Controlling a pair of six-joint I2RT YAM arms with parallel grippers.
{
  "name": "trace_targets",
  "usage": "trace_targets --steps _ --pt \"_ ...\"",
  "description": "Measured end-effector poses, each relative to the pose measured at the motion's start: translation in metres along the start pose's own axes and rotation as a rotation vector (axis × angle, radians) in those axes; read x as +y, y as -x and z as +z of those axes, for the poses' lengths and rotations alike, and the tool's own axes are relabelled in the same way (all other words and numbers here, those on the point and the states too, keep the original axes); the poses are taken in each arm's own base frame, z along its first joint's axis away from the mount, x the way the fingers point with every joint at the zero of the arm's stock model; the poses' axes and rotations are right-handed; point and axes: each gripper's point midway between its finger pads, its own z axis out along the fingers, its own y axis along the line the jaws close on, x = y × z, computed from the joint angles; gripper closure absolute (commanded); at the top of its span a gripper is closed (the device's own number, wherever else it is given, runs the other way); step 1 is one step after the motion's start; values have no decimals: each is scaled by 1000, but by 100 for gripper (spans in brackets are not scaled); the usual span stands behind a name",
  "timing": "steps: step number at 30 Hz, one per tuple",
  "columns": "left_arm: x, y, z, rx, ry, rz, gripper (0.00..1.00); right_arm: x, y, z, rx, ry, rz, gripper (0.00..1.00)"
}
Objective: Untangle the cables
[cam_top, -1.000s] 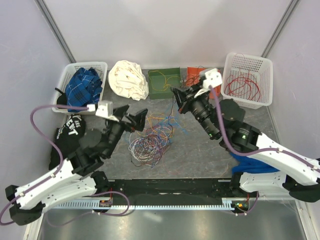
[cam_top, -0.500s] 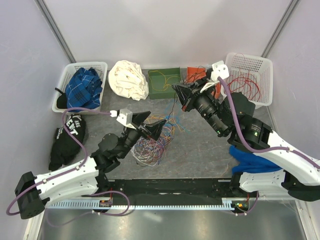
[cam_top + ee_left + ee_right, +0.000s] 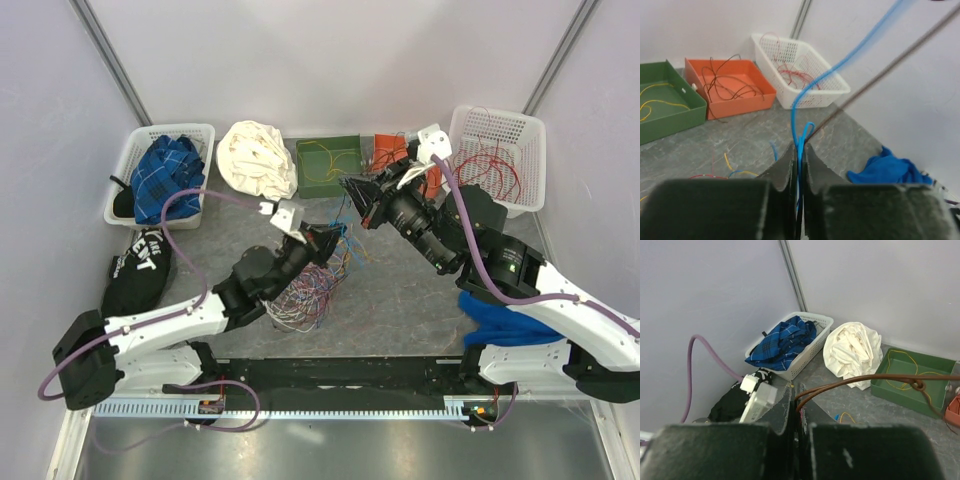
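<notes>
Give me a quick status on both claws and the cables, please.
Left claw shut on blue cable. Right claw shut on brown cable. Remaining cables heaped in one tangle by left claw.

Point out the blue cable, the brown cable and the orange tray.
blue cable [image 3: 793, 110], left wrist view, on its lower bend
brown cable [image 3: 875, 376], right wrist view, on its taut middle
orange tray [image 3: 742, 106], left wrist view, on its front wall

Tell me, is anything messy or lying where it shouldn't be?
Yes. A tangled heap of thin coloured cables sprawls across the middle of the grey table. A crumpled blue cloth lies loose on the right, and a black printed garment lies outside the white mesh basket on the left.
</notes>
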Motion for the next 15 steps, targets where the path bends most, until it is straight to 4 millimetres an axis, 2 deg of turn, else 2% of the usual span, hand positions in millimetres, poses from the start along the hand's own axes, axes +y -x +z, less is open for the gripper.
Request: trace_targets --steps 4,10,11,14,15 --pt "16 -3 18 62 152 -16 98 -3 -6 -3 26 -9 -17 100" --pt "43 -17 16 89 299 -143 97 -17 -24 -8 119 -54 -103 100" --pt "45 -21 17 95 310 -167 87 -19 -27 -8 138 -61 -122 100" --pt "55 -35 20 124 346 -246 68 -22 -34 -6 183 -77 -166 100" --pt "71 -52 16 169 401 -247 64 -19 -26 -3 163 -72 -162 100"
